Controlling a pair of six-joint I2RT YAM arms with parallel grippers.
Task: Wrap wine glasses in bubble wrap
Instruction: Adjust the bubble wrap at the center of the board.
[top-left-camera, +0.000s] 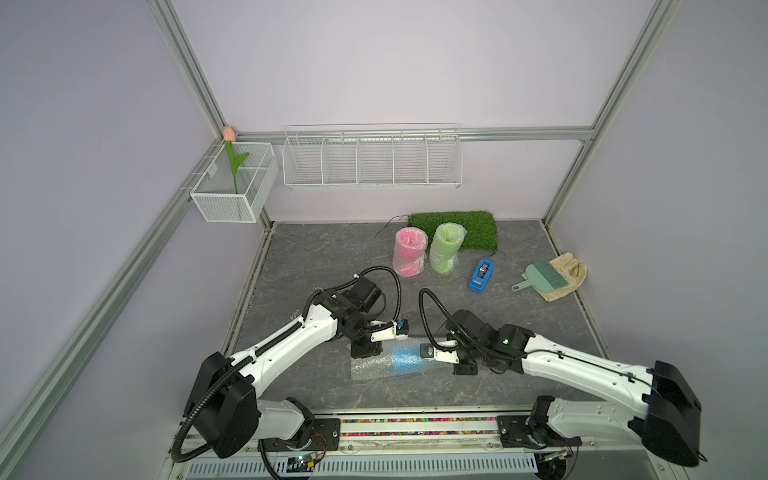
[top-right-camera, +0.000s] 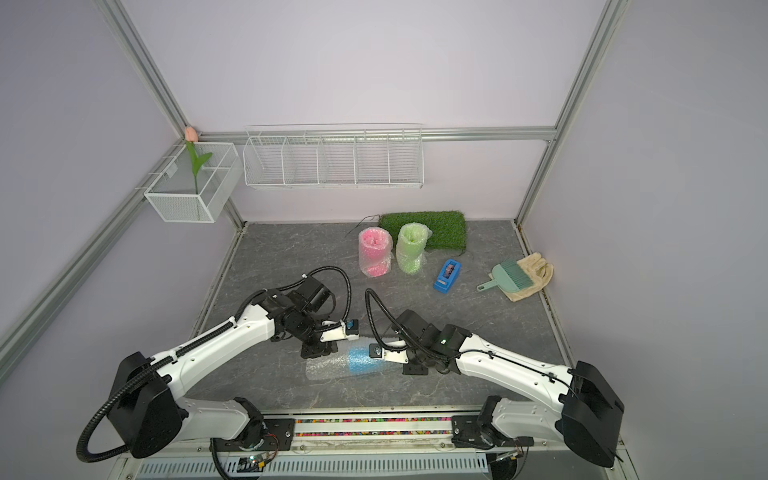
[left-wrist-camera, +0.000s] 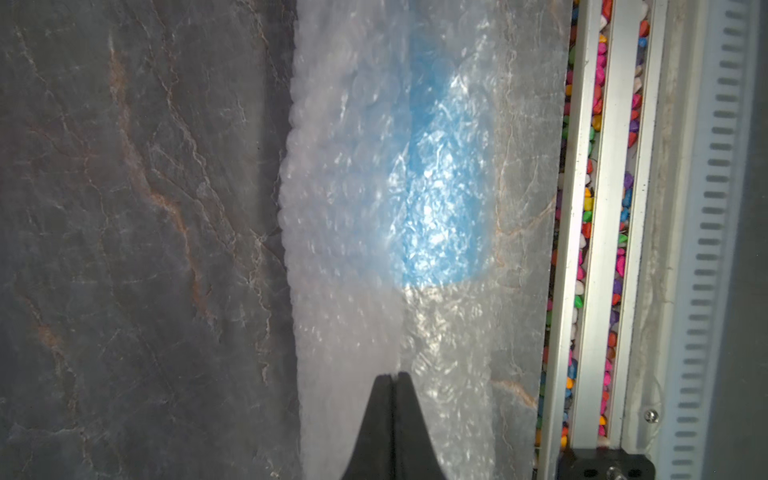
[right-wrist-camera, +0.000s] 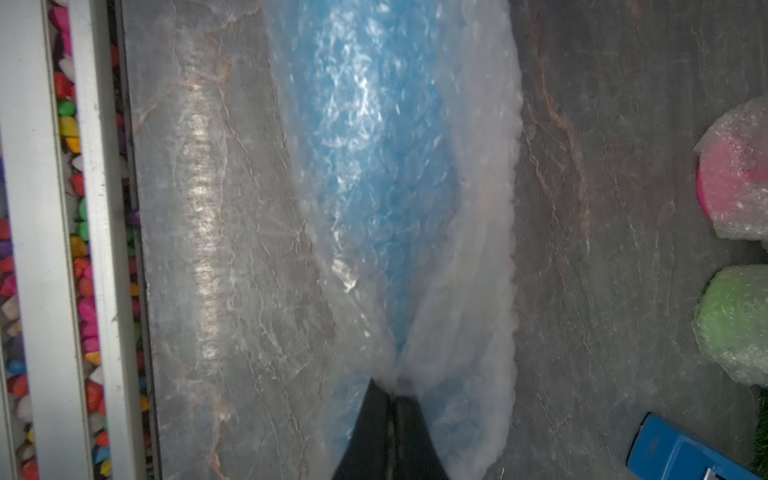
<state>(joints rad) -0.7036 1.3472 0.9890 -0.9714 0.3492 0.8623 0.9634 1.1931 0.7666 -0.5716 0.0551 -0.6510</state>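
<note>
Bubble wrap (top-left-camera: 370, 368) round blue goblet (top-left-camera: 405, 359): light, floppy, slick; grab film edges. R gripper (right-wrist-camera: 390, 392) pinches bunched film at tips, L gripper (left-wrist-camera: 392, 376) shut, empty.

Enclosure: pale lilac walls (top-left-camera: 395, 62) in an aluminium frame (top-left-camera: 540, 134). Floor — grey marble-pattern tabletop (top-left-camera: 311, 257). Far wall: white wire rack (top-left-camera: 372, 160), five compartments. Far-left corner: white mesh basket (top-left-camera: 224, 208). Near edge: aluminium rail (top-left-camera: 415, 427) — coloured pebbles (top-left-camera: 415, 420) in its channels. Lighting even, diffuse.
</note>
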